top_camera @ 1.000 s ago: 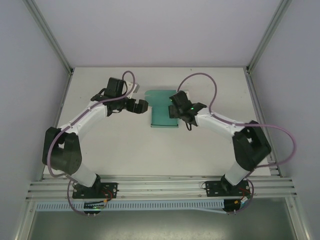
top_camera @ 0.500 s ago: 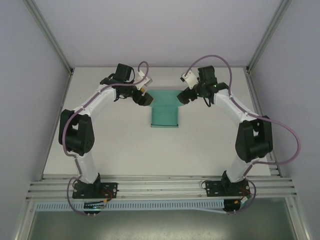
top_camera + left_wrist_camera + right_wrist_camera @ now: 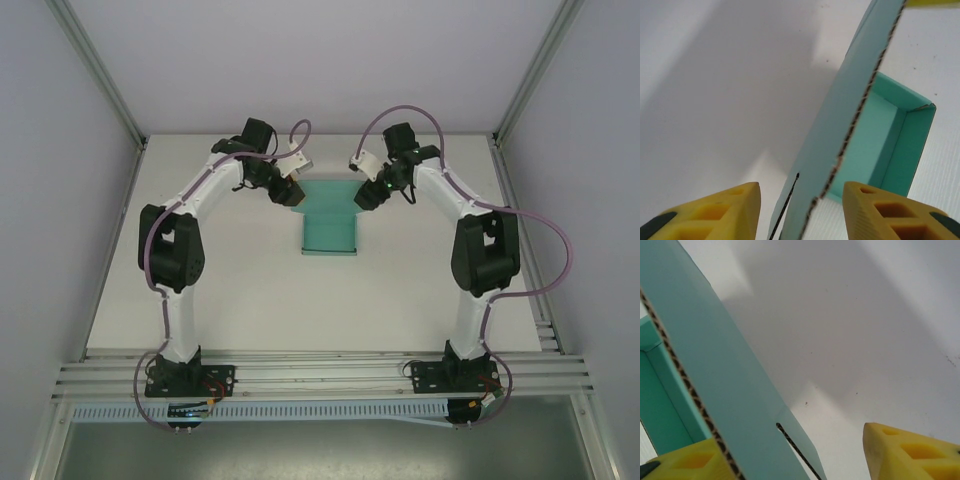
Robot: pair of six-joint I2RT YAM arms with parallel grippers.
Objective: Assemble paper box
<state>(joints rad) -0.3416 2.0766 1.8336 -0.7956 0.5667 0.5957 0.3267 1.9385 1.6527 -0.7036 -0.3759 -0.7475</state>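
Note:
The teal-green paper box (image 3: pixel 329 222) lies mid-table as a partly folded shape, with a wider part at its far end. My left gripper (image 3: pixel 290 192) sits at the far-left corner of that part and my right gripper (image 3: pixel 365 195) at the far-right corner. In the left wrist view an upright card flap (image 3: pixel 840 125) passes between the yellow fingers (image 3: pixel 735 210) of the open left gripper (image 3: pixel 801 186), beside the box's hollow inside (image 3: pixel 875 135). In the right wrist view the right gripper (image 3: pixel 790 435) stands open, a flap (image 3: pixel 715 355) close against its left finger (image 3: pixel 695 462).
The white table (image 3: pixel 220 290) is bounded by grey side walls and metal corner posts (image 3: pixel 95 65). An aluminium rail (image 3: pixel 320 375) with both arm bases runs along the near edge. Purple cables (image 3: pixel 400 120) loop above the wrists.
The right arm has swung away from the box's middle to its far end, and both arms have straightened. The grippers now flank the far flap's two ends. The box lies where it was.

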